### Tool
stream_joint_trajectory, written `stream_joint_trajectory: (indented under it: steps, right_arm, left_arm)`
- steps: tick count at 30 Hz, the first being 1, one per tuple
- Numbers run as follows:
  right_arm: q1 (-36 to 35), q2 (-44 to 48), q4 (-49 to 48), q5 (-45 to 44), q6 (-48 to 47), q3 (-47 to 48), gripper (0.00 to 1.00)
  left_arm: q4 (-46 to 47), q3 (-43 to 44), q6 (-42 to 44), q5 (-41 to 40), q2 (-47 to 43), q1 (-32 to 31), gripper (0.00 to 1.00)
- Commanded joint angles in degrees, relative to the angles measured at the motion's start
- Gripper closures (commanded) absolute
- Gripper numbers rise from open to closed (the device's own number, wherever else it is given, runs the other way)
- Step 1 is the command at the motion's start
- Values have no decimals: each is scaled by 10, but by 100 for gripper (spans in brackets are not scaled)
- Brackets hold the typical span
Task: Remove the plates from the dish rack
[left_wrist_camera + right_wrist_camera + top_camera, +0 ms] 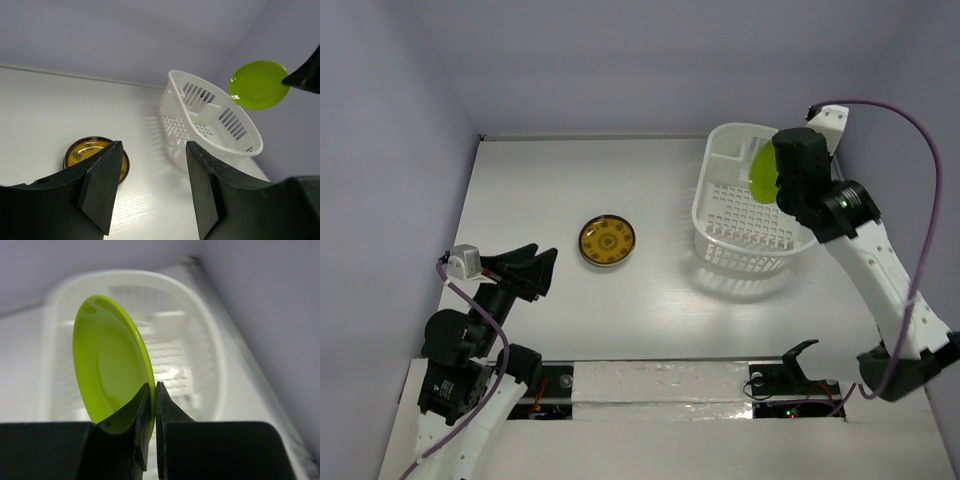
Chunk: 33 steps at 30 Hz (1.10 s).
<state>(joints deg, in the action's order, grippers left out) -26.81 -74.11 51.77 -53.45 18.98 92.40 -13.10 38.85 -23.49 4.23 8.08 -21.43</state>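
The white dish rack (740, 215) stands at the back right of the table; it also shows in the left wrist view (220, 130) and the right wrist view (210, 360). My right gripper (152, 390) is shut on the rim of a lime green plate (107, 360) and holds it on edge above the rack; the plate also shows in the top view (763, 172) and the left wrist view (257, 84). An amber-yellow plate with a dark rim (607, 241) lies flat on the table left of the rack, also in the left wrist view (87, 150). My left gripper (535, 268) is open and empty at the near left. No other plates show.
The table (570, 330) is white with grey walls on three sides. A foil-covered strip (660, 385) runs along the near edge between the arm bases. The right arm's purple cable (920, 200) loops near the right wall.
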Motion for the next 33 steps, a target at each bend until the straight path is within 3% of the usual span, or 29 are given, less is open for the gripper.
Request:
stream_joint_trajectory:
  steps: [1,6,12,16,21,33]
  right_arm:
    - [-54,32,-170,164,2,-35,100]
    - [-163,-30,-278,277,40,-67,100]
    - [-195,-169,-412,399,92,-69,100]
    - [-218,-251,-431,402,112,-38,100]
    - [-218,-318,-475,431,150,-67,100]
    - [-218,-349,-505,369,203,-144,100]
  left_arm:
    - [26,-6,-3,-5,7,-5,50]
    - [22,-5,-6,-19,12,-5,50]
    - [17,-4,-9,-37,19,-5,50]
    - [14,-4,-9,-37,24,-5,50]
    - [11,-3,-11,-60,29,-5,50]
    - [12,-4,-11,-56,42,-5,50]
